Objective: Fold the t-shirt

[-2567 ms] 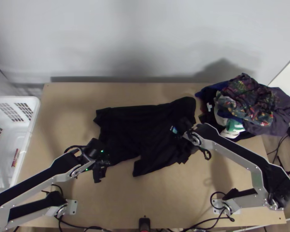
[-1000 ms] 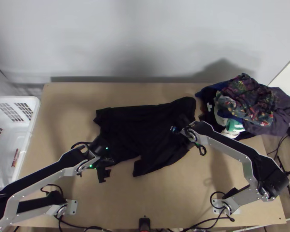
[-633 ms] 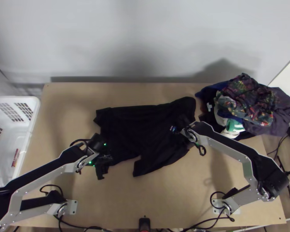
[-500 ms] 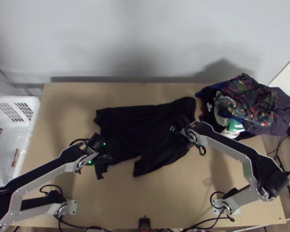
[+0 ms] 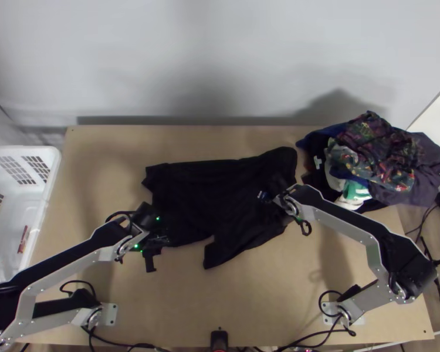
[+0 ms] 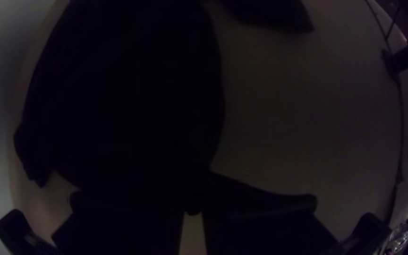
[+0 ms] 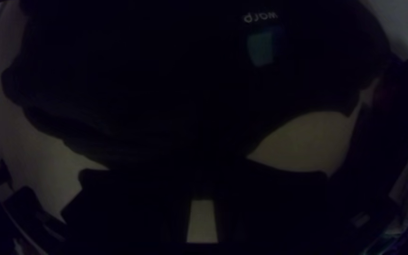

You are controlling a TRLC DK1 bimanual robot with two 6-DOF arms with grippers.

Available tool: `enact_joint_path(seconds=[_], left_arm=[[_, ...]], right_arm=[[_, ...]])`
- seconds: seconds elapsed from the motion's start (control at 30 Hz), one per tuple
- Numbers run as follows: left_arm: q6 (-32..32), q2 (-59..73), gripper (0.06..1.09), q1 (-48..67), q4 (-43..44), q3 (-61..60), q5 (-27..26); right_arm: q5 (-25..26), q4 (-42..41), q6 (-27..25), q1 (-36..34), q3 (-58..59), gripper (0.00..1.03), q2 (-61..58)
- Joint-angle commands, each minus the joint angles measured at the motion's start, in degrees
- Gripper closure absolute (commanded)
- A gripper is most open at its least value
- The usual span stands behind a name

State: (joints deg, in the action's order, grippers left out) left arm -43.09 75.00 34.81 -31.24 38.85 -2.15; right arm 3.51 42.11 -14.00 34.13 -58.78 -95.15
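Black cloth t-shirt point(image 5: 220, 193), teal-patched, spread crookedly nearer the wooden tabletop's point(image 5: 249, 311) far edge, left gripper point(image 5: 156, 242), right gripper point(image 5: 277, 212) nearly closed, seemingly pinching cloth

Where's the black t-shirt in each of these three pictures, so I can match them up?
Top view: the t-shirt lies around the middle of the picture.
Left wrist view: the t-shirt is the big dark shape.
Right wrist view: the t-shirt spans much of the picture, with a small bluish-green patch.
Shared landmark: the light wooden table.
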Motion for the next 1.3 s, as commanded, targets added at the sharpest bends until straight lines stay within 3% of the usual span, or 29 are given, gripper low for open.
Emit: enact_joint_path(seconds=[0.0,0.1,0.27,0.43,0.7,0.87,0.97,1.03,1.17,1.27], left_arm=[[-0.24,-0.03,0.97,-0.18,1.71,-0.62,-0.13],[0.02,-0.47,1.05,-0.71,0.66,-0.18,-0.13],[1.87,-6.97,1.05,-3.96,-1.80,0.70,-1.36],[6.00,-19.37,1.05,-13.54,-14.90,9.49,-12.09],[6.09,-30.27,1.05,-26.98,-41.18,30.23,-27.47],[8.64,-32.38,1.05,-27.16,-48.56,41.48,-33.53],[12.77,-31.67,1.05,-27.07,-49.61,52.12,-39.77],[14.44,-31.41,1.05,-27.07,-48.38,54.84,-41.00],[13.21,-31.94,1.05,-32.43,-42.50,46.49,-40.30],[6.53,-31.94,1.05,-39.29,-38.19,36.74,-38.45]], right_arm=[[-0.08,-0.10,0.02,-0.20,0.51,0.91,0.32],[-0.34,-0.10,0.02,-0.20,0.34,0.98,0.41],[-1.13,1.93,0.99,-0.03,-0.19,0.99,3.92],[-6.06,11.51,3.72,-0.20,-3.27,0.99,13.77],[-19.50,26.80,4.24,-7.41,-13.02,0.99,27.74],[-25.66,33.39,3.19,-7.85,-21.11,0.99,32.40],[-30.93,35.50,2.13,-10.49,-27.17,0.99,34.51],[-32.51,35.59,2.49,-12.51,-31.57,0.99,35.12],[-32.78,30.23,6.70,-20.77,-34.91,0.99,34.95],[-33.48,25.04,7.50,-32.11,-34.47,0.99,31.96]])
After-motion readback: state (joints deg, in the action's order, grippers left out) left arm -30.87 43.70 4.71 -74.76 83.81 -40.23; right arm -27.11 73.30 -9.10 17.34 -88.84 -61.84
